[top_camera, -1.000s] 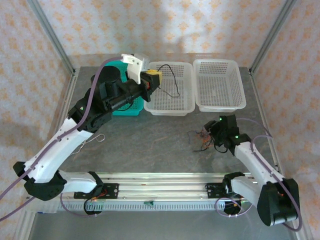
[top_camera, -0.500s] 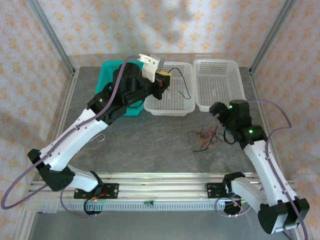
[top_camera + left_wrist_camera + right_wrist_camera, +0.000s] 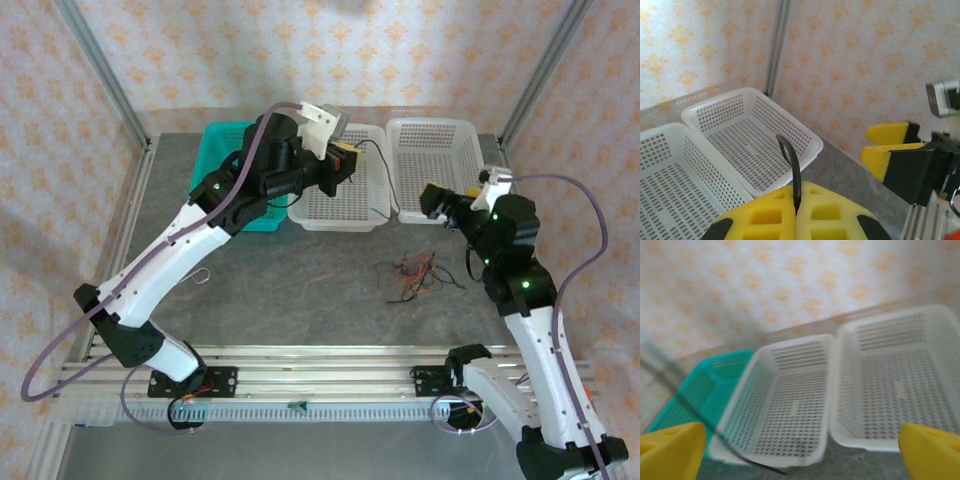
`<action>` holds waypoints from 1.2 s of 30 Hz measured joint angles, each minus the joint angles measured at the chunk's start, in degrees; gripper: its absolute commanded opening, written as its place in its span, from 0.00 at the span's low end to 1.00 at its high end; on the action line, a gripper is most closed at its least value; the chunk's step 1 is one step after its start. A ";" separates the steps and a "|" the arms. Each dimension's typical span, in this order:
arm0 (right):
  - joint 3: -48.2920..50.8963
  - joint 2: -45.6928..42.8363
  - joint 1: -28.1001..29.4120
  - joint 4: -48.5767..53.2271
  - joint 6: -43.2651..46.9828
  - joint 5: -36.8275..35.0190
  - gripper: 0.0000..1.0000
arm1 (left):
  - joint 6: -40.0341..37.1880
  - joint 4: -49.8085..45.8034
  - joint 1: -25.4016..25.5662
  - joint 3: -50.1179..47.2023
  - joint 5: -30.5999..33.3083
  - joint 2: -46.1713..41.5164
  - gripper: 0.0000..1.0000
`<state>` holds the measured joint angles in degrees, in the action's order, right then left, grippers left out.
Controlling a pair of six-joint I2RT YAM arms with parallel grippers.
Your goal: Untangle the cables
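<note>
Tabletop [image 3: 300, 300] carries a teal basket [image 3: 215, 132], a middle white basket [image 3: 340, 222] and a right white basket [image 3: 440, 165] at the back. Over the middle one, the left pincer [image 3: 345, 165] is clamped on a black cable [image 3: 792, 170]. The right pincer [image 3: 437, 200] hangs spread wide beside the right basket. The other cables [image 3: 415, 277] lie tangled on the tabletop nearby.

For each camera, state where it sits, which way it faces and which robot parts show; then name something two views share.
Top external: above, behind both arms, looking down at them and the table.
Left wrist: faces the white baskets past the shut left gripper pinching a black cable.
Right wrist: faces the same baskets between the open right gripper's fingers.
Shared: white baskets.
</note>
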<state>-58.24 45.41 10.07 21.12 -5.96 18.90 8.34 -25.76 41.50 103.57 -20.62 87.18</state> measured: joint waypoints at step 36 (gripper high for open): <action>-6.60 16.61 2.08 -5.55 15.58 31.36 0.00 | -4.90 -3.56 -0.02 2.80 -5.27 0.61 0.00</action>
<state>-64.84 62.02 12.14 15.57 9.63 50.26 3.44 -29.32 41.47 106.37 -25.89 87.79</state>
